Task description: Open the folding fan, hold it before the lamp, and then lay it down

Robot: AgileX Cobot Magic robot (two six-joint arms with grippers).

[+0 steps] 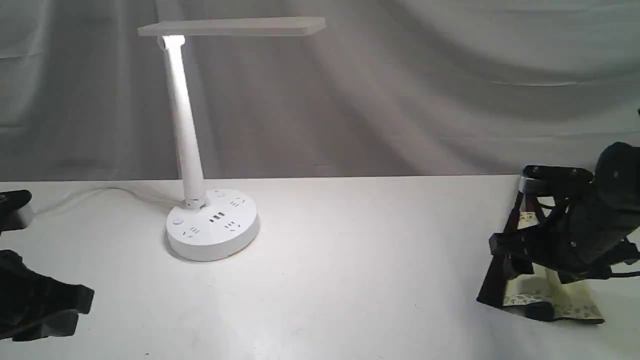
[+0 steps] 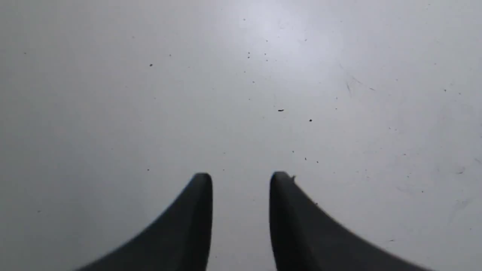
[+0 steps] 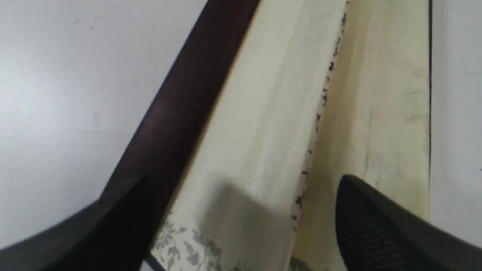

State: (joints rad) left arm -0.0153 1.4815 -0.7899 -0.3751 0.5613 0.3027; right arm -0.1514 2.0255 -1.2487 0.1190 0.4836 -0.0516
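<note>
Black fingertips of the left tool [image 2: 241, 180] sit nearest, low over bare worktop [image 1: 350, 260] at the near left. The gap between them is narrow and holds nothing.

Across at the far right edge, the right tool [image 3: 244, 180] stands wide. One finger is over the maroon rib [image 3: 180, 98], the other over the cream leaf. The fan [image 3: 263, 94] lies between them unclamped, as far as I can see.

The fan is on the worktop beneath the right arm, well apart from the lit lamp [image 1: 185, 130]. Only a few pleats are spread, so opening looks partial at best. The fan is not in front of the lamp. With the fingers wide around a resting fan, I judge this to be either the approach before a lift or the moment it is laid down; the pictures do not settle which. If it is the first, spreading the leaf, showing it and setting it down all remain.

Its long axis runs from a narrow end under the right wrist, toward the viewer, slanting slightly to the lamp side. The patterned border [image 3: 180, 244] is the near end, by the fingertips. The rib lies on the lamp side. Whether the far end is flat or slightly raised, I cannot tell.
</note>
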